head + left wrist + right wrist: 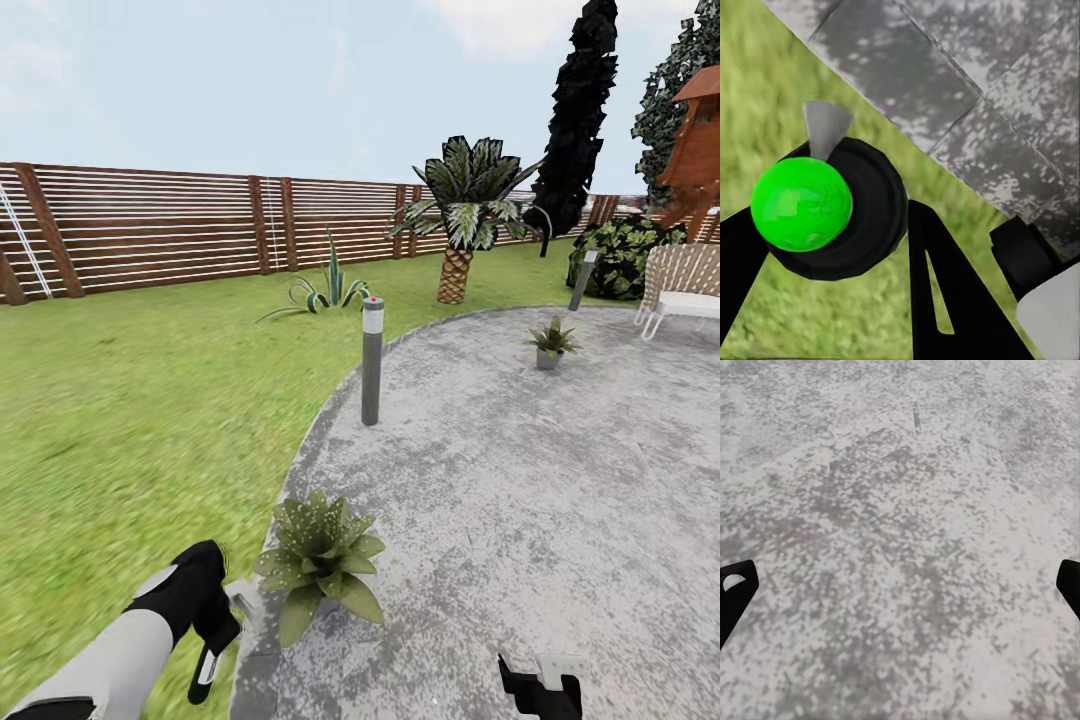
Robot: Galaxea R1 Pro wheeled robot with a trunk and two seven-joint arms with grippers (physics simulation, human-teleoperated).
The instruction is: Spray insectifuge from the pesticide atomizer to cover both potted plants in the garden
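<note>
My left gripper [220, 632] hangs low over the lawn's edge, shut on the pesticide atomizer [245, 599], whose pale part points toward the near potted plant [320, 560]. In the left wrist view the atomizer [802, 204] is seen end-on as a bright green cap in a dark round body, held between the black fingers [945, 292]. The near plant stands at the rim of the paved patio [520, 500]. A second potted plant [552, 345] sits farther back on the paving. My right gripper [540, 682] is open over bare paving, its fingertips [735, 589] wide apart.
A grey bollard light [372, 360] stands at the patio's edge, another [583, 278] farther back. Behind are a palm-like plant [458, 220], a spiky unpotted plant [325, 290], a slat fence [150, 230] and a woven chair [685, 285]. Lawn [120, 420] lies to the left.
</note>
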